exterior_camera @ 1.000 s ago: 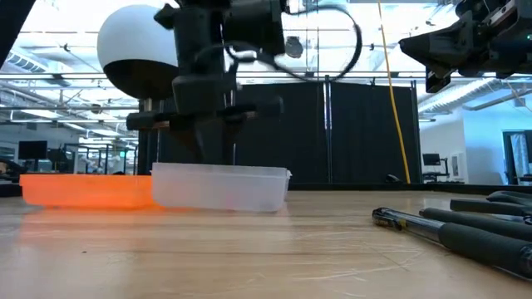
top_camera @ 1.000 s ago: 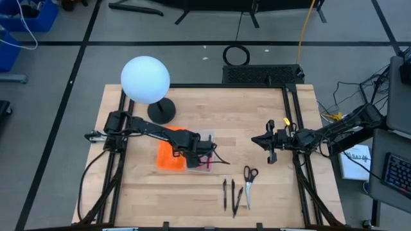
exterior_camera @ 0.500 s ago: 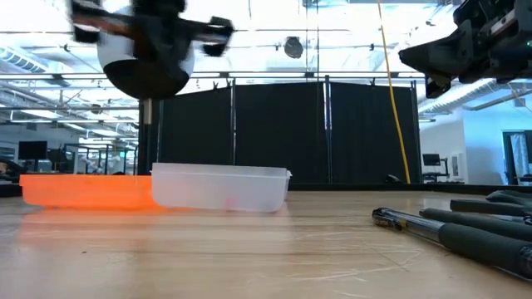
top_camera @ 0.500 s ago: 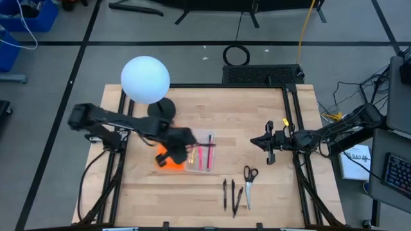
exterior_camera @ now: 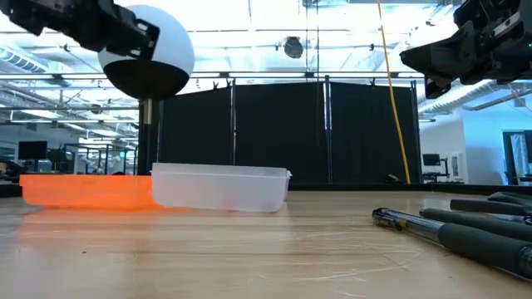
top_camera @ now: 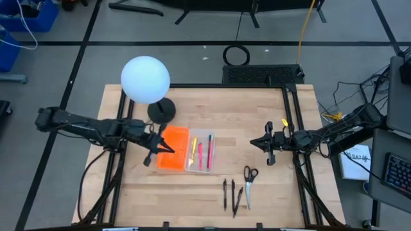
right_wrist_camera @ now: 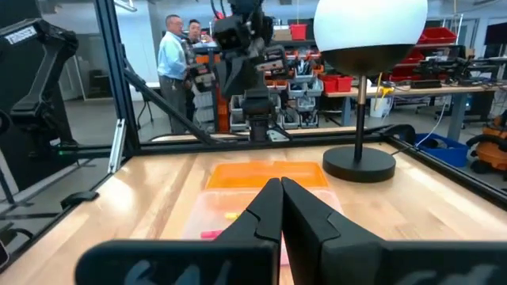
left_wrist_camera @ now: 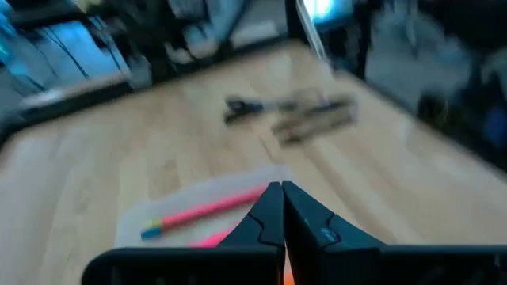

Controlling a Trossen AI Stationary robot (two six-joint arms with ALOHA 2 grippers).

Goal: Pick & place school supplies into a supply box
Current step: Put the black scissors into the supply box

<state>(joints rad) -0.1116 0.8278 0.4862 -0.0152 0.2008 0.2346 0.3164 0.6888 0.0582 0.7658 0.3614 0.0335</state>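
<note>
The left gripper hangs empty w/ fingers pressed together, above the orange tray. Judging by what's left on the table, the step in hand looks like going for another item. To do it well: part the fingers first, then reach past both trays to the loose supplies — three dark pens and the scissors, lying well beyond the box from this gripper. Come down over the middle of one pen w/ fingers across its length, so it lifts level. The right gripper also has its fingers together, nothing in them; it waits w/ the scissors near it, closer than to the left one. Containers: the clear box holds three thin items side by side — yellow, pink, and a reddish one. The orange tray touches it and seems empty.
</note>
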